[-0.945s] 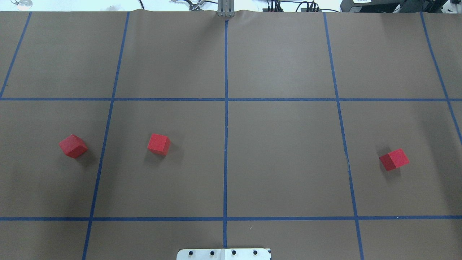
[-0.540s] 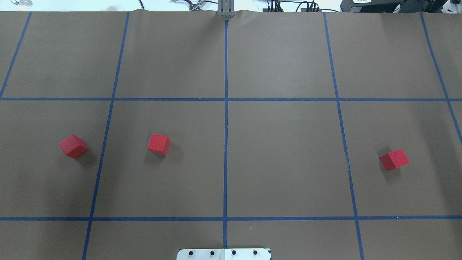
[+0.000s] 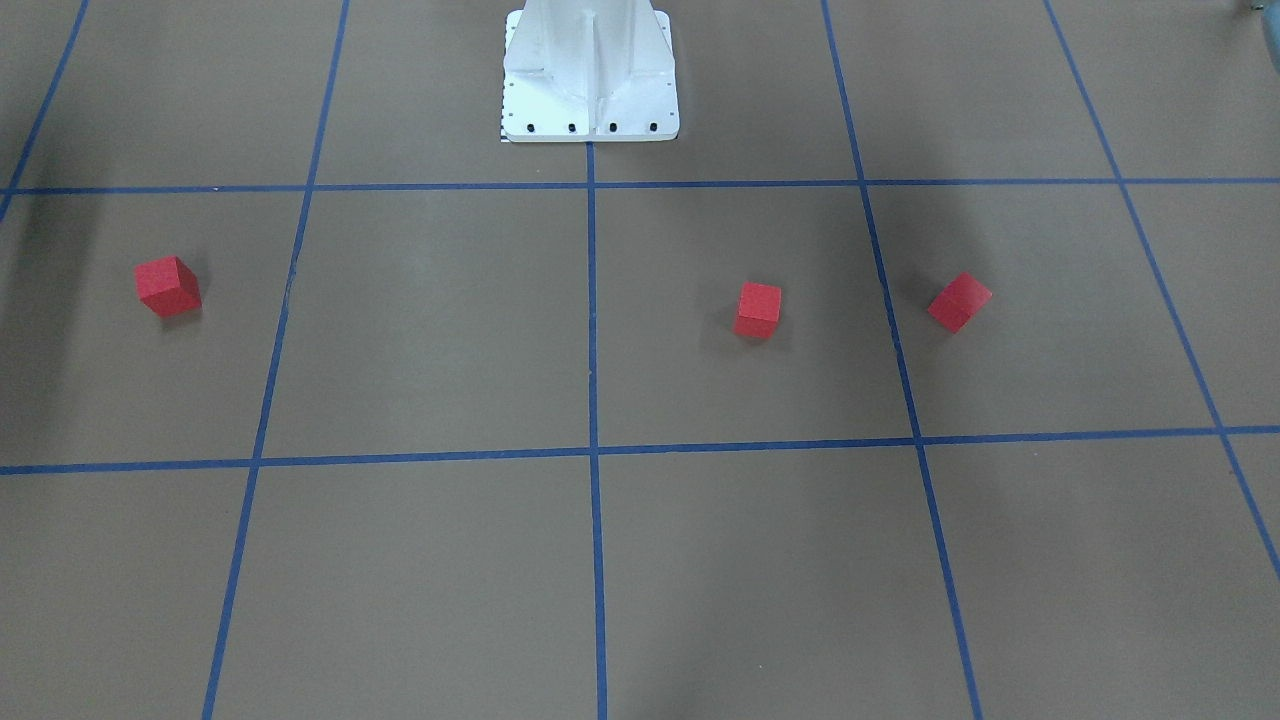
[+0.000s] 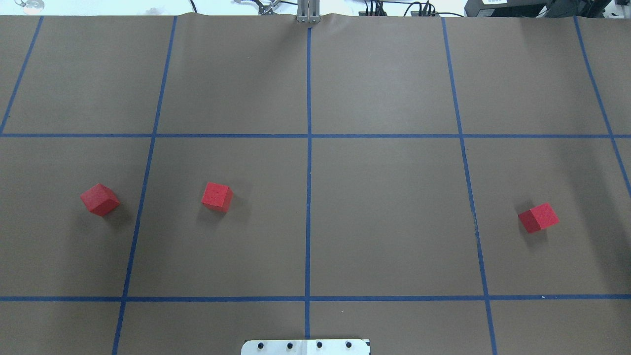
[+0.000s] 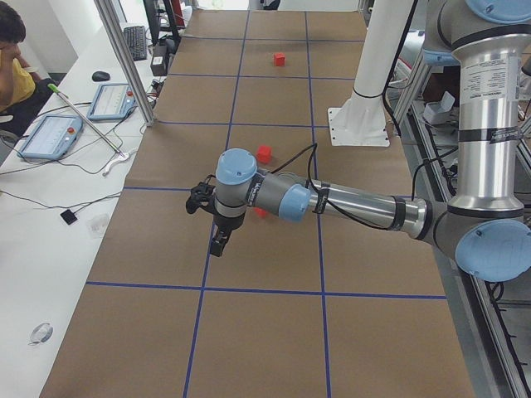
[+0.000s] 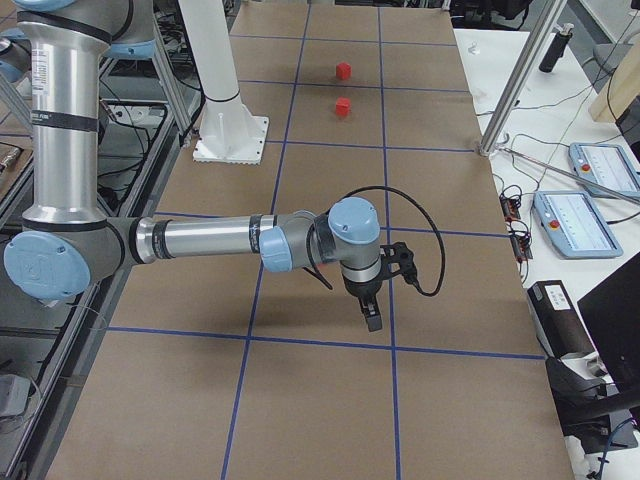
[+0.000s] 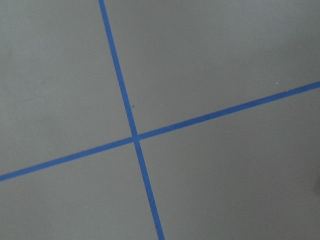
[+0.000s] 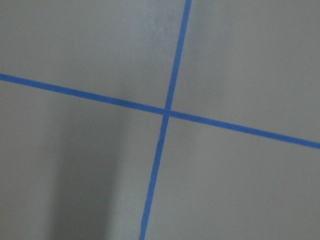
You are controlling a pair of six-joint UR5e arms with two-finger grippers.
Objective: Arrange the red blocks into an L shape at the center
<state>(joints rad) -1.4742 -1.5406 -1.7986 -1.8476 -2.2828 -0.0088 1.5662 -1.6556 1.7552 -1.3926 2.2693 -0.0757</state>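
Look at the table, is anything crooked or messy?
Nothing is spilled or broken. But the red left block and right block sit twisted against the blue tape lines, the middle block only slightly, and all lie scattered, away from the center.

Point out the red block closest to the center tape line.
The inner block on the robot's left, in the square bordering that line. The far-left block and right block sit in outer squares.

Three red blocks (image 4: 217, 196), two arms (image 5: 348, 201), one person (image 5: 15, 70)
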